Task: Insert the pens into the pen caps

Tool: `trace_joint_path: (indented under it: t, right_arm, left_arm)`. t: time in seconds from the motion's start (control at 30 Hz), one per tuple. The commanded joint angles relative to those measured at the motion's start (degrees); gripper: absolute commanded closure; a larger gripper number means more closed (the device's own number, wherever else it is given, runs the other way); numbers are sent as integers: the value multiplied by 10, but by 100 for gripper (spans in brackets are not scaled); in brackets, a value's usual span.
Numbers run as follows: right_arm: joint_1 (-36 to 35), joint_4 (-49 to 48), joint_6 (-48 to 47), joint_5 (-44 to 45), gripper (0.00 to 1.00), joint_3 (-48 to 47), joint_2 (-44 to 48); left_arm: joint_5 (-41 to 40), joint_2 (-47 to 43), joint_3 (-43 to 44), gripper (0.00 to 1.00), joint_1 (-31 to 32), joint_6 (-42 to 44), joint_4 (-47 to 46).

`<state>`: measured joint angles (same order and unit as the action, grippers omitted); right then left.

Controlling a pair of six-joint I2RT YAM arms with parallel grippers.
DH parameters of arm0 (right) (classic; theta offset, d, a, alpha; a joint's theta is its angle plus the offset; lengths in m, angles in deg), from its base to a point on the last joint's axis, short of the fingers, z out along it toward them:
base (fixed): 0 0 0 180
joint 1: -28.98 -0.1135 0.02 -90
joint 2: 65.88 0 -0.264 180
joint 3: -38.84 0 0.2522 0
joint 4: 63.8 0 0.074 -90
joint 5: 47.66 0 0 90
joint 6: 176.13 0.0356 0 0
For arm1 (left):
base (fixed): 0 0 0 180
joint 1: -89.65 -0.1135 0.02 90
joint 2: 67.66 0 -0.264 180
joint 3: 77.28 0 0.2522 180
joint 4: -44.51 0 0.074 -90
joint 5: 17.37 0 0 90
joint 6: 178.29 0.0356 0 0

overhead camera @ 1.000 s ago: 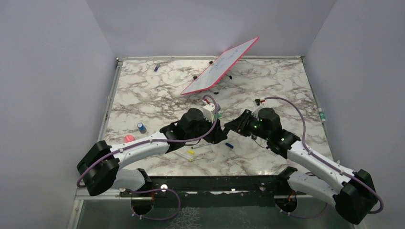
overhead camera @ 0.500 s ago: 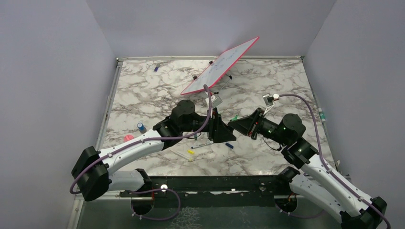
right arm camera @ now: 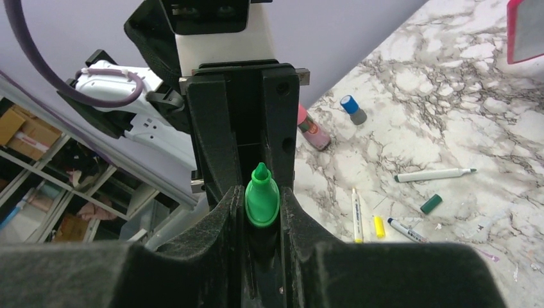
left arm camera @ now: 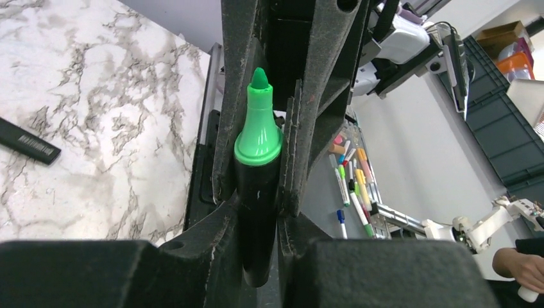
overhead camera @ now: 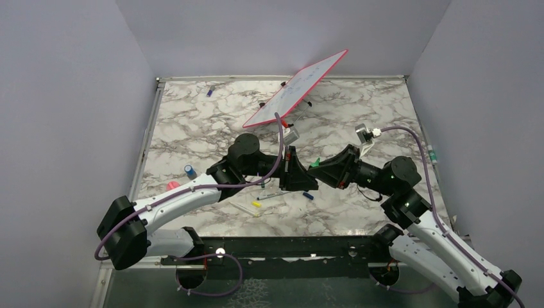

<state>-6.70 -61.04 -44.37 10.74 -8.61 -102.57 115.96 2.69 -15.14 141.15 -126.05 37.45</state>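
left claw [left arm camera: 256, 212], mid-frame, is clamped low on the black-barrelled green-nibbed highlighter [left arm camera: 258, 138]. the right claw [right arm camera: 263, 199] has pushed in from the right and pinches its green collar, likely a handover. beyond, lower right, a short dark-green plastic cap [right arm camera: 431, 204] lies unfilled on the marble table [right arm camera: 487, 96].

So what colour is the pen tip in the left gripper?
Pen tip is green, barrel black; left wrist view shows it best.
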Motion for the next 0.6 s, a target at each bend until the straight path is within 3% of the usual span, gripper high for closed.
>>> trace_joint_path:
  t: [0.0,0.07,0.27,0.4,0.57]
  right_arm:
    - [-3,-41,-11,-32,89,1,17]
    - [-3,-38,-7,-27,84,1,19]
    - [-3,47,3,58,41,-29,19]
    - [-3,88,0,108,34,-37,21]
    - [-3,137,13,218,33,-19,-8]
  left_arm:
    - [26,-10,5,100,3,1,-40]
    - [22,-13,3,100,3,4,-41]
    - [-30,-35,-26,100,-25,8,-38]
    - [-111,-65,-52,100,-68,21,12]
    - [-337,-116,-47,100,-88,89,203]
